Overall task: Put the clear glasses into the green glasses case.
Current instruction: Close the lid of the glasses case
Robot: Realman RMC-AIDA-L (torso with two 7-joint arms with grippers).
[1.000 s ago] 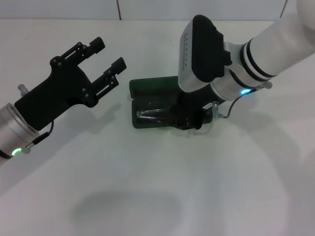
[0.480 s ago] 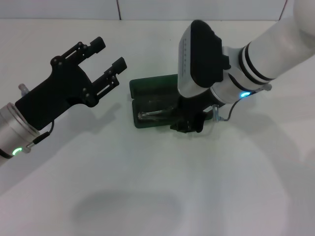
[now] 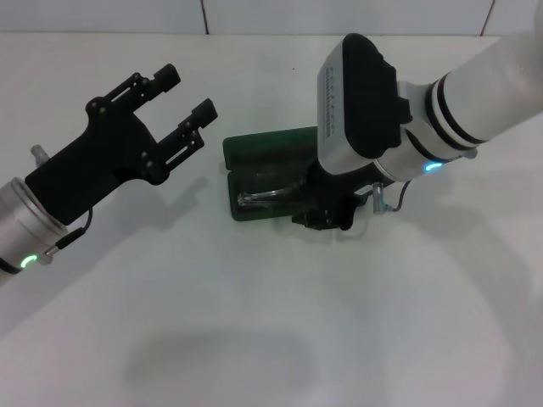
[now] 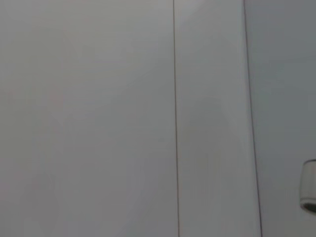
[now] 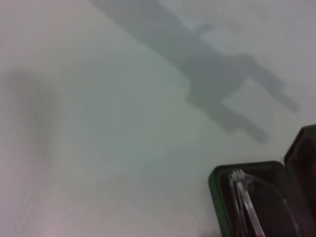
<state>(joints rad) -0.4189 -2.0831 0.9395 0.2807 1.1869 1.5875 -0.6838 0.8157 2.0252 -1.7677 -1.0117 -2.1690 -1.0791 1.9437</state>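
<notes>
The green glasses case [image 3: 254, 151] lies open at the table's middle, its lid standing toward the far side. In its lower tray rest the clear glasses [image 3: 265, 197], their thin arms showing at the left end. My right gripper [image 3: 326, 214] hangs over the right end of the case, hiding that part. The right wrist view shows a corner of the case [image 5: 215, 195] with the glasses [image 5: 249, 207] inside and the lid's edge [image 5: 302, 148]. My left gripper [image 3: 188, 91] hovers open and empty, left of the case.
White tabletop [image 3: 254, 322] surrounds the case on all sides. A seam [image 3: 204, 17] runs across the back wall. The left wrist view holds only pale panels with thin seams [image 4: 176, 148] and a small white object [image 4: 309, 185] at one edge.
My right arm has barely moved, and its fingers are still down at the case's tray. The glasses stay in the tray. The left arm has not moved.
</notes>
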